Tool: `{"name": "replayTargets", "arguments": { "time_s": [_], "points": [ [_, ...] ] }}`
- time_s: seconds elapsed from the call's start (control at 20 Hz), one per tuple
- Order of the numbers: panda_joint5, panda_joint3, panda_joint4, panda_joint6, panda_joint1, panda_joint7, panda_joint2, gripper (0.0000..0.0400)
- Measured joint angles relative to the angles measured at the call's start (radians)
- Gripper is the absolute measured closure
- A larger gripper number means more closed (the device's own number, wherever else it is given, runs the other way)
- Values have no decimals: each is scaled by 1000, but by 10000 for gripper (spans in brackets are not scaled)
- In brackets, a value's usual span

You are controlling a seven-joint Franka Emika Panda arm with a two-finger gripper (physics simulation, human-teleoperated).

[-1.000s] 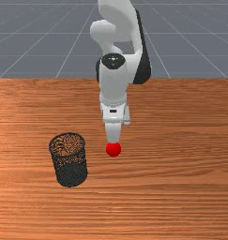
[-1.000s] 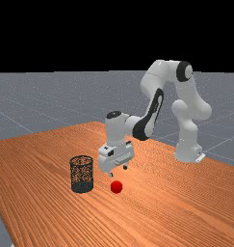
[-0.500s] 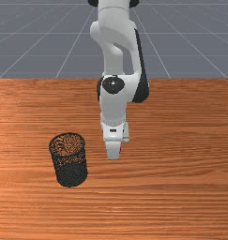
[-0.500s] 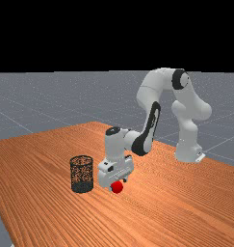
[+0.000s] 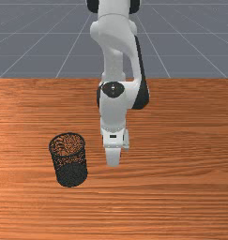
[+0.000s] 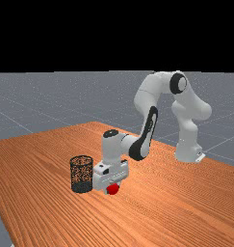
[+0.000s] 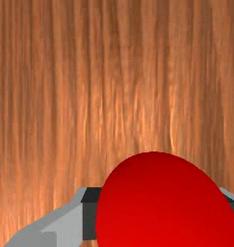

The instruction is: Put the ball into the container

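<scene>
"Two fingers (image 7: pixel 90 219), and what are they doing?"

"Holding the ball (image 7: pixel 166 207). In the wrist view one dark pad meets it on one side and the other pad meets it on the opposite side, so they stand just a ball's width apart."

"And where is the gripper (image 6: pixel 112 187), taking the container (image 5: pixel 71 174) as our mark?"

"In the front view it is to the front view's right of the container, with a strip of bare wood between them. In the far view it is to the far view's right of the container, and near it."

"So the ball is outside the container?"

"Yes, beside it, low down, toward the far view's right. It sits level with the container's lower part in that picture. Whether it touches the table (image 5: pixel 181 164), I can't tell."

"How does the container stand?"

"Upright on the wood, a black mesh cylinder with a round rim, darker toward its base."

"What about the arm (image 6: pixel 148 96)?"

"Its base (image 6: pixel 188 149) is well apart from the container, to the far view's right. From there the arm rises, bends over and reaches toward the container, with the hand pointing down."
</scene>
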Motion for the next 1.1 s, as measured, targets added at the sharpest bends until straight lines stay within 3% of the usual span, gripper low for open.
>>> {"name": "replayTargets", "arguments": {
  "time_s": [0.1,0.25,0.45,0.55,0.6,1.1],
  "points": [
    [0,-1,-65,142,0,3,-17,120],
    [0,-1,-112,203,0,3,-52,120],
    [1,-1,-146,131,0,3,-149,120],
    [1,-1,-117,34,0,2,-173,121],
    [1,-1,-151,83,0,2,-197,120],
    [1,-1,-159,-59,0,2,-357,120]
  ]
}}
